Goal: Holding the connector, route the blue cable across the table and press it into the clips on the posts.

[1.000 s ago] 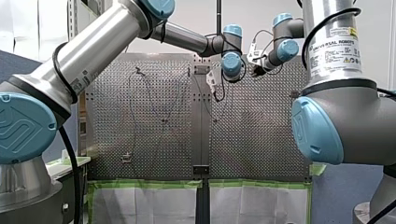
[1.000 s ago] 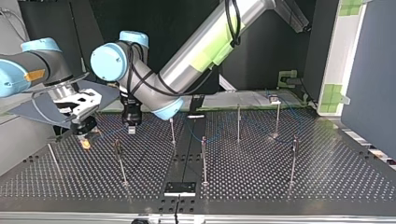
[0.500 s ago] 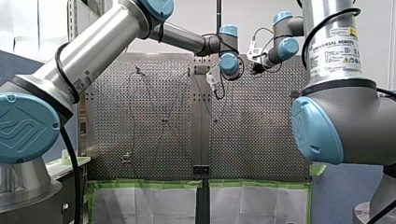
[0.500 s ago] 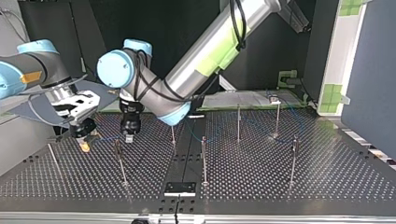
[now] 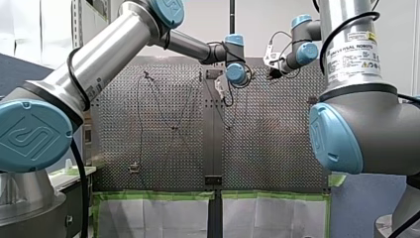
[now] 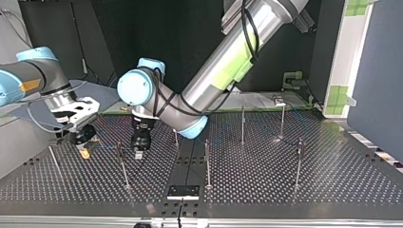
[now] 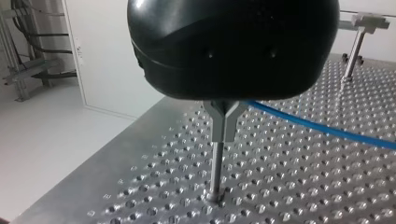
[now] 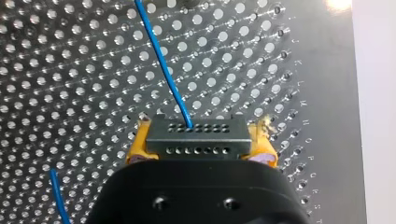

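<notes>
Perforated metal makes up the whole desk (image 6: 266, 190), with thin posts (image 6: 207, 161) standing in its holes, so you have several uprights to thread the line between. Look at the right wrist view: my right gripper (image 8: 200, 147) is clamped on the connector (image 8: 196, 135), its yellow pads (image 8: 140, 147) squeezing the two short ends. That leaves free the face where the blue cable (image 8: 161, 65) exits and lets the lead run out ahead over the desk without a kink. In the top view that gripper hangs low over the desk's left part, I judge to hold the line near clip height. My left gripper (image 6: 139, 151) hovers just beside the nearest post (image 6: 122, 166), with the cable passing close by, probably placed to push the line down into its clip (image 6: 119, 147). Whether it is apart or together you cannot tell from these views.
</notes>
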You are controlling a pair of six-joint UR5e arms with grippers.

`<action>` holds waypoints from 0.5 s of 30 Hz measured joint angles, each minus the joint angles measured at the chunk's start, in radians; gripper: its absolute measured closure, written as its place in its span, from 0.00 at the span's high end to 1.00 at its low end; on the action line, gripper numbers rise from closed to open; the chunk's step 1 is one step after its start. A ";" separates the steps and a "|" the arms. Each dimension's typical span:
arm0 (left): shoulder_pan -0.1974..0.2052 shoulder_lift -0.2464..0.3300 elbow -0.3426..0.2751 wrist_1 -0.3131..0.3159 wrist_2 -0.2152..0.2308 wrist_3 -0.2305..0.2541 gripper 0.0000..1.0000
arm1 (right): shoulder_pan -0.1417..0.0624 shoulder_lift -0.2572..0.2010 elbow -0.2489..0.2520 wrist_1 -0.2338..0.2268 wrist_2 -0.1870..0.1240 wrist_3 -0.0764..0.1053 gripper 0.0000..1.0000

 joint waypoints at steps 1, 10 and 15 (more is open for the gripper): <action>0.004 0.000 0.000 0.003 0.003 0.000 0.00 | -0.001 0.002 -0.004 0.000 -0.003 0.000 0.00; 0.024 -0.007 -0.003 0.012 0.036 0.001 0.00 | -0.008 0.020 -0.016 -0.003 -0.009 -0.001 0.00; 0.025 -0.007 -0.003 0.010 0.056 0.000 0.13 | -0.008 0.021 -0.017 -0.003 -0.009 -0.002 0.00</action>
